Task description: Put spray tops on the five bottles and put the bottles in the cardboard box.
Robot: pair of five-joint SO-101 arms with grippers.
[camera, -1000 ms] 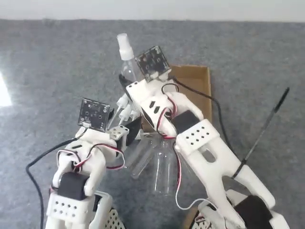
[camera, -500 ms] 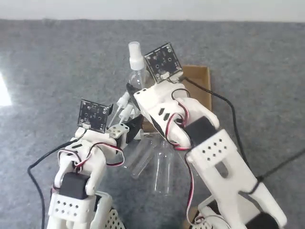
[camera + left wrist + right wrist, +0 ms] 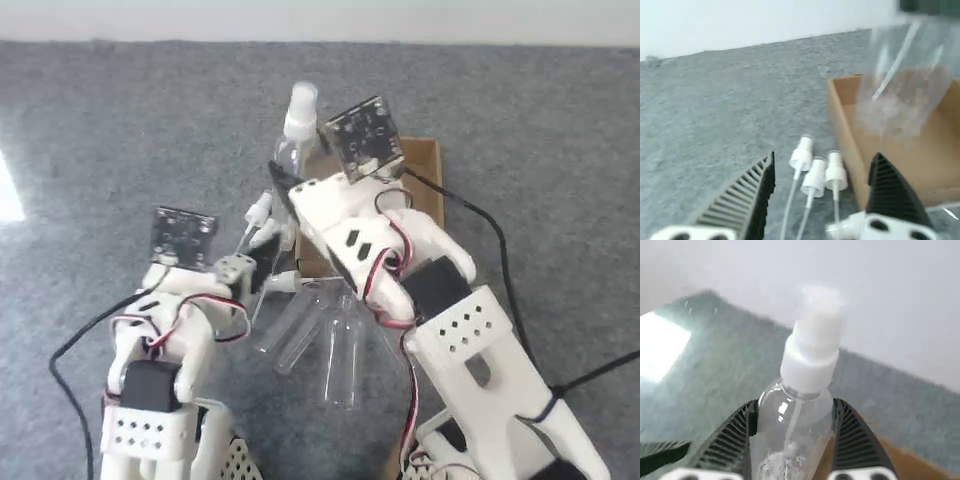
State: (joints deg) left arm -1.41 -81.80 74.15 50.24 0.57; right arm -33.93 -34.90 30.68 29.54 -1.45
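My right gripper point(image 3: 792, 437) is shut on a clear bottle point(image 3: 790, 425) that carries a white spray top point(image 3: 812, 340). In the high view that bottle point(image 3: 293, 140) hangs upright at the far-left corner of the cardboard box point(image 3: 425, 175). My left gripper point(image 3: 824, 160) stands open above the grey carpet, and three loose spray tops point(image 3: 815, 172) lie between and ahead of its fingers, beside the box wall point(image 3: 845, 130). The high view shows the left gripper point(image 3: 262, 265) next to those spray tops point(image 3: 262, 212). Four uncapped clear bottles point(image 3: 315, 335) lie on the carpet between the arms.
A white perforated part of the left arm sits at the near edge. Black cables point(image 3: 75, 345) trail on the carpet beside both arms. Open grey carpet lies to the far left and behind the box.
The right arm has carried the capped bottle a little up and to the right. The left arm has drawn back slightly to the left.
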